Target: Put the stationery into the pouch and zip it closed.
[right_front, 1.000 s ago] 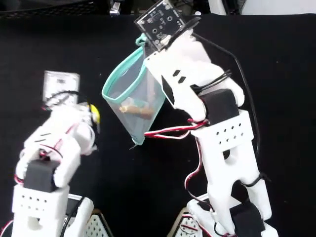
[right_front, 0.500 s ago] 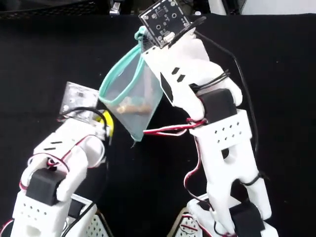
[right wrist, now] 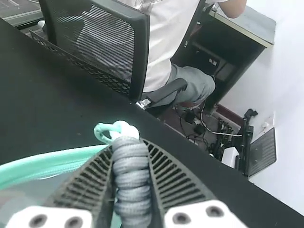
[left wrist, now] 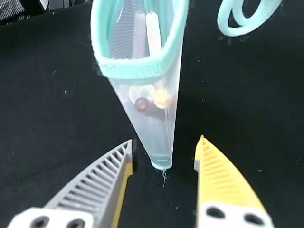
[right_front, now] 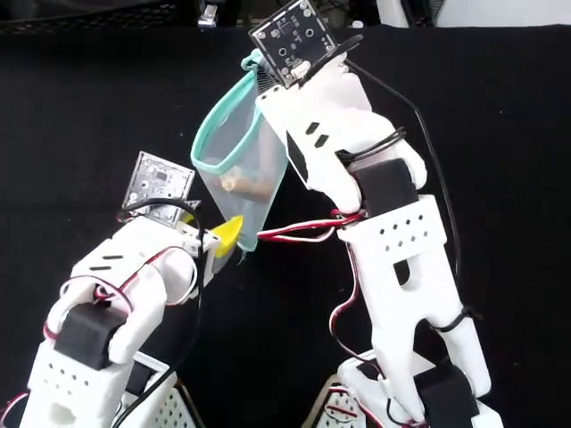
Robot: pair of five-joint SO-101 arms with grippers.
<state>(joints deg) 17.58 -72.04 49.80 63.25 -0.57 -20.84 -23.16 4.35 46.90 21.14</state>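
A clear mesh pouch (right_front: pixel 241 174) with a teal rim (left wrist: pixel 135 71) hangs in the air, its mouth open. My right gripper (right wrist: pixel 127 142) is shut on its upper end, clamping a grey braided cord (right wrist: pixel 129 185) beside a small teal loop (right wrist: pixel 110 131). Several stationery pieces (left wrist: pixel 151 33) lie inside the pouch, with tan ones (right_front: pixel 246 183) near its bottom. My left gripper (left wrist: pixel 165 141) is open. Its grey finger (left wrist: pixel 111 173) and yellow finger (left wrist: pixel 216 175) stand on either side of the pouch's bottom corner (left wrist: pixel 161 163) without touching it.
The black table (right_front: pixel 500 116) runs under both arms. A teal ring-shaped thing (left wrist: pixel 242 16) lies on the cloth beyond the pouch. Behind the table's far edge stands a mesh office chair (right wrist: pixel 95 42) with a person seated at a desk.
My left arm has swung right and slightly back, bringing its open fingers up to the pouch's bottom corner. The pouch has shifted slightly in my right gripper, which stays high.
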